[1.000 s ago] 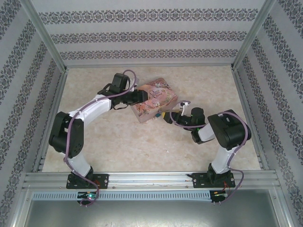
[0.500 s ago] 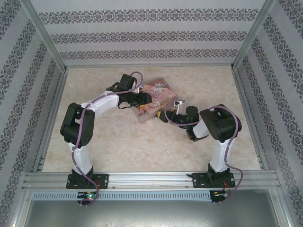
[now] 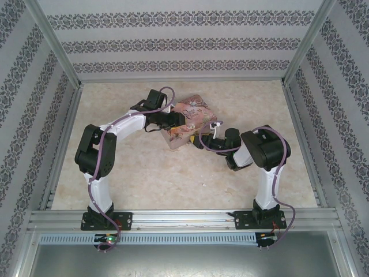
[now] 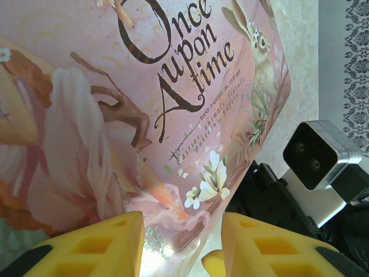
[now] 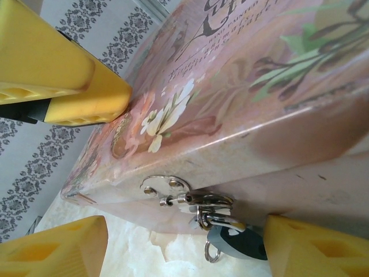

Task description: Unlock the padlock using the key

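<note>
The pink tin (image 3: 193, 112) lies on the table at the back middle. My left gripper (image 3: 176, 122) is over its lid, and its yellow fingers (image 4: 92, 248) are down at the top of the lid near its front edge. On the tin's front wall (image 5: 288, 173) a silver hasp (image 5: 167, 186) carries the padlock (image 5: 239, 242), which has a dark blue body and a silver shackle. A small wire ring (image 5: 210, 252) hangs beside it. I cannot make out the key. My right gripper (image 5: 184, 234) is open around the padlock, its right fingertip (image 5: 277, 236) next to the body. From above, the right gripper (image 3: 202, 140) sits at the tin's front edge.
Marble-patterned tabletop (image 3: 150, 173) stretches in front of the tin. Patterned walls and aluminium posts (image 3: 57, 57) enclose the table on three sides. The right wrist's camera housing (image 4: 317, 156) sits close beside the tin's right corner.
The right arm has swung left and brought its gripper up to the tin's front, its jaws narrowing. The left arm's elbow has shifted right. The tin has turned slightly.
</note>
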Controlling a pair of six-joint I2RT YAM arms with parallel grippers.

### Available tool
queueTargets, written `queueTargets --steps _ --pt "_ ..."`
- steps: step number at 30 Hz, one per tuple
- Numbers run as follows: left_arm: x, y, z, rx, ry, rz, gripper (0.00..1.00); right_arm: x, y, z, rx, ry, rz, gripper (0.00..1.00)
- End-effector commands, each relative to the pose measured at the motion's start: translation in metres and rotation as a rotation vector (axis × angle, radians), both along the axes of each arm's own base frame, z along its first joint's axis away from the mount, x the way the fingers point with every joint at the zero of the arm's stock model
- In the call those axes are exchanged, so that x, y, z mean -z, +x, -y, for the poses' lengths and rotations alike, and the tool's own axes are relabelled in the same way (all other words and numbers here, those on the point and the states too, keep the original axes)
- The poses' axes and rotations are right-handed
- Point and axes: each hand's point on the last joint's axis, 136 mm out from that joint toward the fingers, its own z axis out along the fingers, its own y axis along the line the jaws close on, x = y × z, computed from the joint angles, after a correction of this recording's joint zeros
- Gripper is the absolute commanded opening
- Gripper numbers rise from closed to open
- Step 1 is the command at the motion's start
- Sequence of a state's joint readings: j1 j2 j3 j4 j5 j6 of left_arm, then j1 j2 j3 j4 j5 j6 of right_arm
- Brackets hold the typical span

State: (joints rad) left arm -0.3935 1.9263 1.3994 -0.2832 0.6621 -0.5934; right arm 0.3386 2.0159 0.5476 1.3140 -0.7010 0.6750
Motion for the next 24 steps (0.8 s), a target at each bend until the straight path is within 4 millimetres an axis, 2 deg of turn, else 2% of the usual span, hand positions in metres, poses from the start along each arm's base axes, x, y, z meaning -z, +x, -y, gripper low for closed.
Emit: queueTargets --steps 1,15,24 --pt "0.020 -0.005 0.000 0.016 0.044 -0.044 0.40 -0.014 -0.003 -0.012 -0.066 0.024 0.088 0.71" --pt "0.025 -0.009 -0.001 0.022 0.055 -0.057 0.39 -0.016 -0.011 -0.023 -0.131 0.005 0.148 0.62" --pt "0.026 -0.009 -0.002 0.016 0.057 -0.061 0.39 -0.010 -0.015 -0.020 -0.119 -0.012 0.140 0.50"
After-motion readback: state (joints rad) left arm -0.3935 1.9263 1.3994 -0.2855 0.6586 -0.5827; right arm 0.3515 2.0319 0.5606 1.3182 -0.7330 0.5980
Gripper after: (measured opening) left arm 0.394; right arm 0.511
